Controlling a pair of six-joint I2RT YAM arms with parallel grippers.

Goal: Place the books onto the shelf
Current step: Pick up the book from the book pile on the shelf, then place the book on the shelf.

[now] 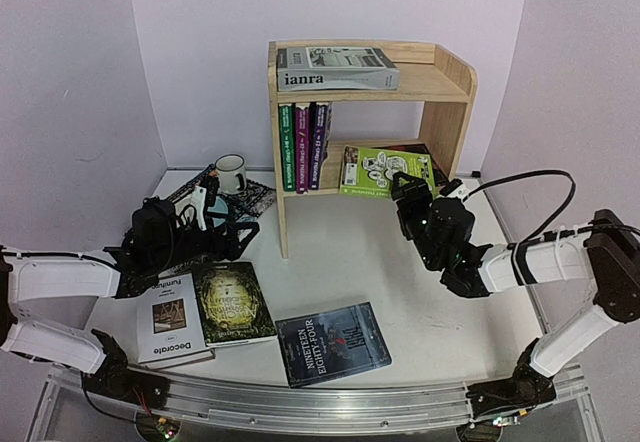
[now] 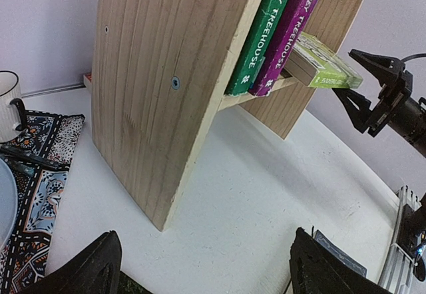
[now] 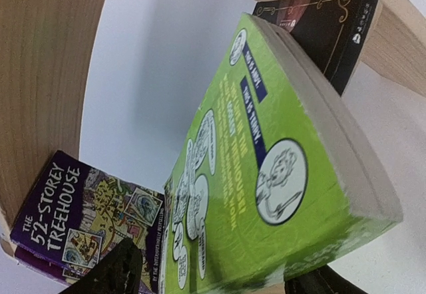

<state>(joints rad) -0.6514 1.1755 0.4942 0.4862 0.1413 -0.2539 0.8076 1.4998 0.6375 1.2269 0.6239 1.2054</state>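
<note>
Near table edge: three books flat on the white table (image 1: pixel 420 292); white "Decorate" (image 1: pixel 172 334) at left, dark green ornate-covered book (image 1: pixel 233 304) touching it, dark "Nineteen Eighty-Four" (image 1: pixel 333 343) apart to the right.
Left gripper (image 2: pixel 203 271): fingers spread wide, nothing between; hovering low by the patterned mat (image 2: pixel 46 167), facing the side panel of the pine shelf (image 2: pixel 153 94).
Mug (image 1: pixel 231 173): upright on the mat, beside the shelf.
Right gripper (image 2: pixel 343 72): at the lower tier's front, jaws apart above and below the near edge of the bright green book (image 1: pixel 385 172); contact impossible to tell.
Lower tier, right: bright green book lying flat, near end jutting past the front; dark-covered book (image 3: pixel 326 21) just behind.
Lower tier, left: upright books (image 1: pixel 303 147), green, purple and dark spines.
Top tier: grey "ianra" (image 1: pixel 337 68), lying flat.
</note>
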